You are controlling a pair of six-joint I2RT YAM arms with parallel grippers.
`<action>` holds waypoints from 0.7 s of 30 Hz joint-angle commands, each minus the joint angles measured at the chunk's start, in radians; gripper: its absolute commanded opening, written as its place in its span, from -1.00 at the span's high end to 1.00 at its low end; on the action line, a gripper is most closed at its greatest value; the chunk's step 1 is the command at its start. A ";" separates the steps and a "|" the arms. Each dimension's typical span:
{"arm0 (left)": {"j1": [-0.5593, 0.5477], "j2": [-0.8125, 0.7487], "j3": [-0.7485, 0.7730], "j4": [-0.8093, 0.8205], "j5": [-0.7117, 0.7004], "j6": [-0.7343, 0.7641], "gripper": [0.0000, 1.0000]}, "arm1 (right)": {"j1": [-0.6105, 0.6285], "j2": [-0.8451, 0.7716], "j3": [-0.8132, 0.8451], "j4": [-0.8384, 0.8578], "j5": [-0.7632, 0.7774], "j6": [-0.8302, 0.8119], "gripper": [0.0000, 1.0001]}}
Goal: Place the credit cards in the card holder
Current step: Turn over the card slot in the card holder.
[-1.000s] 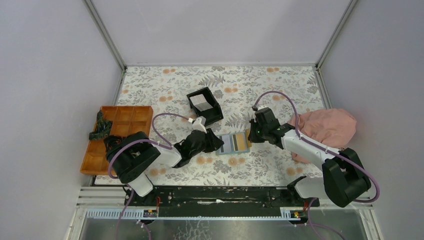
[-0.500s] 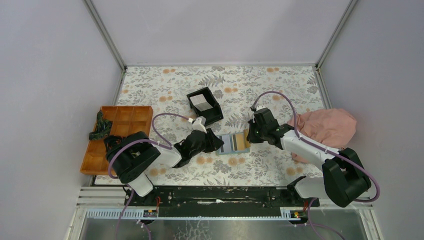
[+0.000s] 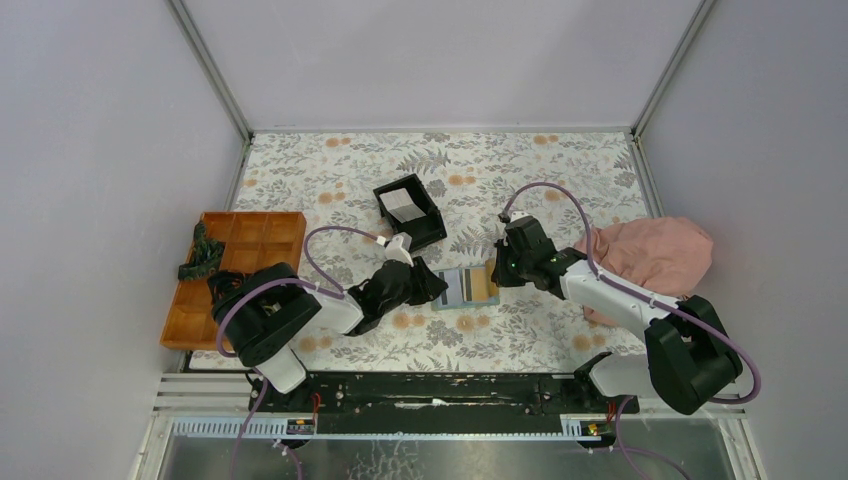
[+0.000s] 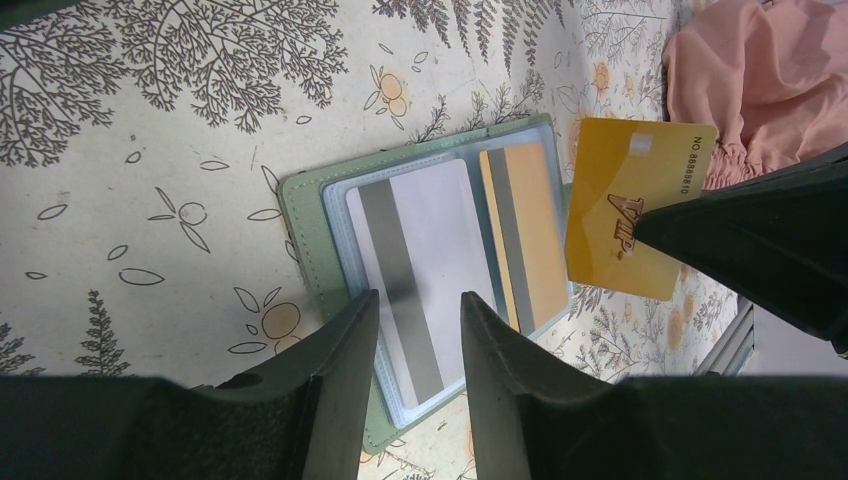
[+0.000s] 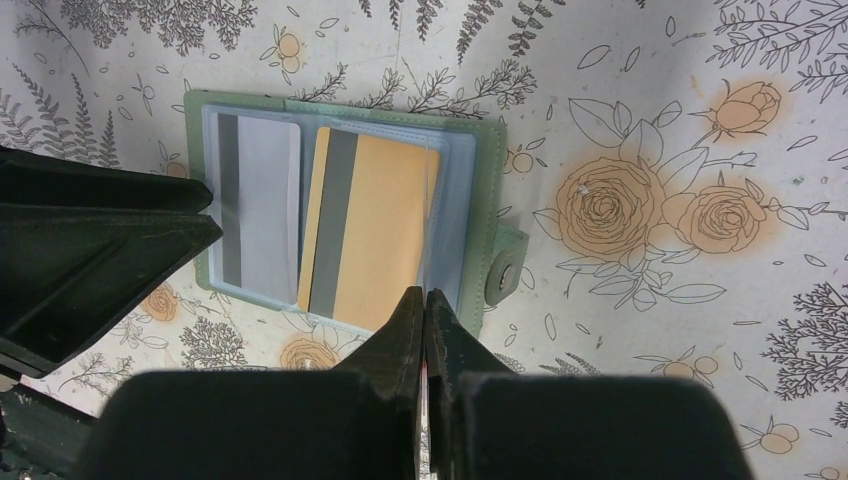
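Card [image 4: 620, 190] pinched upright in right hand [image 5: 424, 300], low beside open card holder [image 5: 478, 190].

Floral tabletop [image 3: 330, 170], cream with grey ferns and orange blooms. Enclosed left, right and behind the tabletop by plain pale lilac walls [image 3: 440, 60], joined at silver corner posts [image 3: 210, 70]. Soft, even light.

Overhead view, two close downward wrist views; common ground: card holder [image 5: 488, 190]
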 commanded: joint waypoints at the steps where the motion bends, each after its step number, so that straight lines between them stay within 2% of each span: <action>1: -0.005 0.029 -0.003 -0.033 -0.027 0.018 0.13 | 0.014 -0.026 0.037 0.008 -0.002 0.016 1.00; 21: -0.006 0.010 -0.012 -0.052 -0.035 0.026 0.13 | 0.015 -0.057 0.002 0.045 -0.007 0.053 1.00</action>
